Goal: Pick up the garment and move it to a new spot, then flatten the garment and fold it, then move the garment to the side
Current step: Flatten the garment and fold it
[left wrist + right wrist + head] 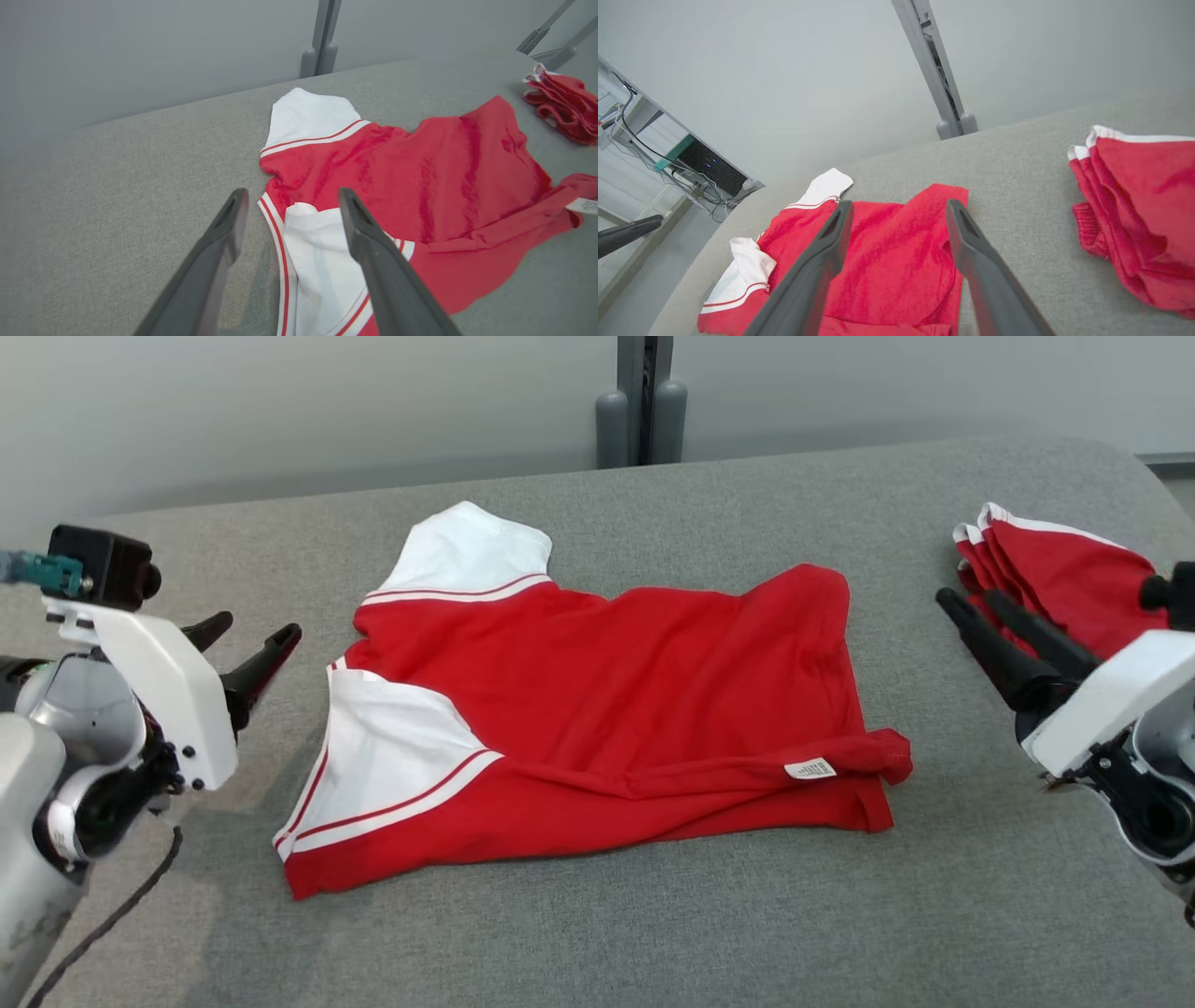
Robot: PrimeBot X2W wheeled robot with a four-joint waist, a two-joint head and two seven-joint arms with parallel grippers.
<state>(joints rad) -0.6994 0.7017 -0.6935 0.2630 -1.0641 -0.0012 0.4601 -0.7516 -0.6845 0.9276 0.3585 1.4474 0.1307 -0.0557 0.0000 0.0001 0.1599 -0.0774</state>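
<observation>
**Garment spread between two released grippers**

The red-and-white fabric garment [607, 700] lies on the grey cloth-covered table [653, 915] between the two grippers and touches neither. Its white sleeves are just ahead of the left gripper [254, 628]. Its red hem end is ahead of the right gripper [969, 597] and to its inner side.

Both pairs of jaws stand wide apart and hold nothing. In the left wrist view the fingers [373, 261] hang above the nearer white sleeve.

The garment is mostly flat, with soft wrinkles across the red body. Its near edge is folded over in a long ridge, with a small white label [810, 768] on it. The sleeves are white with thin red stripes.

A pile of folded red garments with white trim [1064, 579] sits just beyond the right gripper's fingers.
</observation>
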